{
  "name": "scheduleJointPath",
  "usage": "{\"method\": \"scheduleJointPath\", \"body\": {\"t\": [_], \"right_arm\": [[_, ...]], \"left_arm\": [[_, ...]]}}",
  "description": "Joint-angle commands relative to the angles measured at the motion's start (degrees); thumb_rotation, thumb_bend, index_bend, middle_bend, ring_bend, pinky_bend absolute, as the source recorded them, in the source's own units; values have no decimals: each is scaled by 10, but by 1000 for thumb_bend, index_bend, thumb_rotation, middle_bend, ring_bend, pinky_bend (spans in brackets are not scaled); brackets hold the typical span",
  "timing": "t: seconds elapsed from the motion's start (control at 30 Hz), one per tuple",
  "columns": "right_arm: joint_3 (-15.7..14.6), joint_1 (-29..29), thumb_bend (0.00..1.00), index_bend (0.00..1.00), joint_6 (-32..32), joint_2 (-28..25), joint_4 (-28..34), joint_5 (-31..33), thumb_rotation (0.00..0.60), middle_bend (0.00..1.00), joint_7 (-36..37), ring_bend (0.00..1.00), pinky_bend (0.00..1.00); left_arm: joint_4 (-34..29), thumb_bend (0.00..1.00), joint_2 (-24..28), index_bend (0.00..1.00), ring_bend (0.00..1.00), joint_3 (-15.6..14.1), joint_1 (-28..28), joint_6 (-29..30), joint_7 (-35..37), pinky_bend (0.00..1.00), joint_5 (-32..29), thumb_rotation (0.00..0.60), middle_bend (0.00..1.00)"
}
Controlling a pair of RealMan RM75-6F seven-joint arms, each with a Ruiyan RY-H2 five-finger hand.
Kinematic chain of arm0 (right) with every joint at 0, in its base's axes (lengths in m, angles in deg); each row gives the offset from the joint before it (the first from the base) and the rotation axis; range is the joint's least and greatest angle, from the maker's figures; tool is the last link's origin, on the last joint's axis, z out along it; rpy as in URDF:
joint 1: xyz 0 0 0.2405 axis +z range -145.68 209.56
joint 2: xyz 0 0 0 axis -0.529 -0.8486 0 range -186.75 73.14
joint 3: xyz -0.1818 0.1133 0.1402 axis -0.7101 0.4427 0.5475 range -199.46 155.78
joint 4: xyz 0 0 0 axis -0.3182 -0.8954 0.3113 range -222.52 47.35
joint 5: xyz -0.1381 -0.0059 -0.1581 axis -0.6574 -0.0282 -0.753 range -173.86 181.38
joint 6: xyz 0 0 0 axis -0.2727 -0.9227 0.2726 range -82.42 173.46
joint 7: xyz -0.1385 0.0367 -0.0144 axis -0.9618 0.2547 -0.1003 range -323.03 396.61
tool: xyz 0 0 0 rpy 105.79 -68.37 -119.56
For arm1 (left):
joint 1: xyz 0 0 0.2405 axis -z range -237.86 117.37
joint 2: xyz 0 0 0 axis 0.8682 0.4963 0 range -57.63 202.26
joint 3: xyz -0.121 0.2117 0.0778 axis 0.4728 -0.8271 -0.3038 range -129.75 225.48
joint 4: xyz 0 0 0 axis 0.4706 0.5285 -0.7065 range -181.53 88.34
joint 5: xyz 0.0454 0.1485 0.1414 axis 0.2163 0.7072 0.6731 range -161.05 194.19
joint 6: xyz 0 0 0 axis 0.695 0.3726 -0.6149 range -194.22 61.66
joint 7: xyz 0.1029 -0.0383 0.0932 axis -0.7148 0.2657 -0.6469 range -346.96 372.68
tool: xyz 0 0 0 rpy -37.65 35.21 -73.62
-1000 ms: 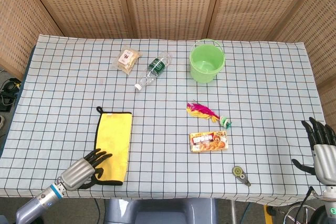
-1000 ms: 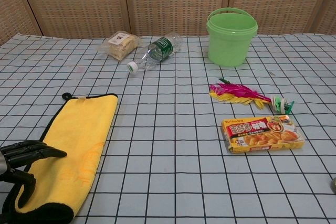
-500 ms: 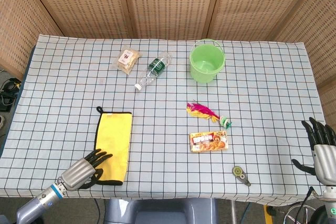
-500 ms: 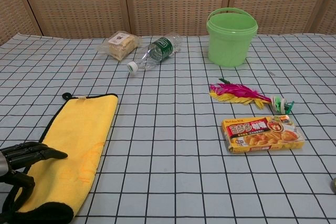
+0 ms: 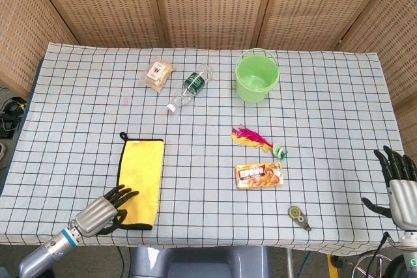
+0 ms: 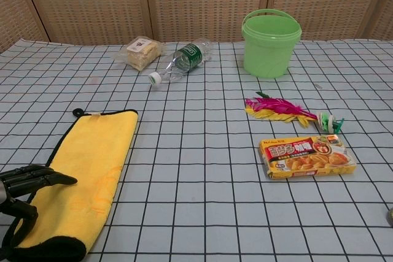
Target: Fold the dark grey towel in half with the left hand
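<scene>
- Our left hand (image 5: 104,210) has its dark fingers (image 6: 38,179) spread and loosely curled over the near left corner of the towel (image 5: 141,181); they grasp nothing that we can see, and whether the tips touch the cloth we cannot tell
- The towel lies flat on the bench (image 5: 78,109) near its front left, yellow face up, with a dark grey border and a dark underside rolling up at the near edge (image 6: 52,248); a small hanging loop (image 5: 123,136) sits at the far corner
- We judge it light, soft and limp: it should drape and slide on the checked cloth, not hold a shape, and nothing about it is fragile
- The near edge or near corner, beside the fingers, looks the best place to pinch, then carry it over toward the loop end
- Our right hand (image 5: 399,180) hangs off the bench's right side, fingers apart and empty
- Against the frame a second ago, the left hand has barely moved in the chest view, and the towel lies where it did
</scene>
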Motion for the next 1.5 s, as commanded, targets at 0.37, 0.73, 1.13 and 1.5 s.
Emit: {"method": "scheduleJointPath", "body": {"t": [0.37, 0.73, 1.13, 1.5], "right_arm": [[-2, -1, 0, 0, -1, 0, 3, -3, 600, 0, -3, 0, 0], [-3, -1, 0, 0, 0, -2, 7, -4, 600, 0, -5, 0, 0], [-7, -6, 0, 0, -15, -7, 11, -22, 600, 0, 0, 0, 0], [-12, -10, 0, 0, -22, -1, 4, -32, 600, 0, -8, 0, 0]], "left_arm": [[-5, 428, 19, 609, 0, -14, -9, 8, 1, 0, 7, 600, 0], [3, 183, 25, 1, 0, -13, -12, 31, 16, 0, 14, 600, 0], [-159, 125, 145, 0, 0, 71, -59, 178, -33, 0, -63, 600, 0], [-326, 125, 206, 0, 0, 133, -106, 172, -130, 0, -190, 600, 0]]}}
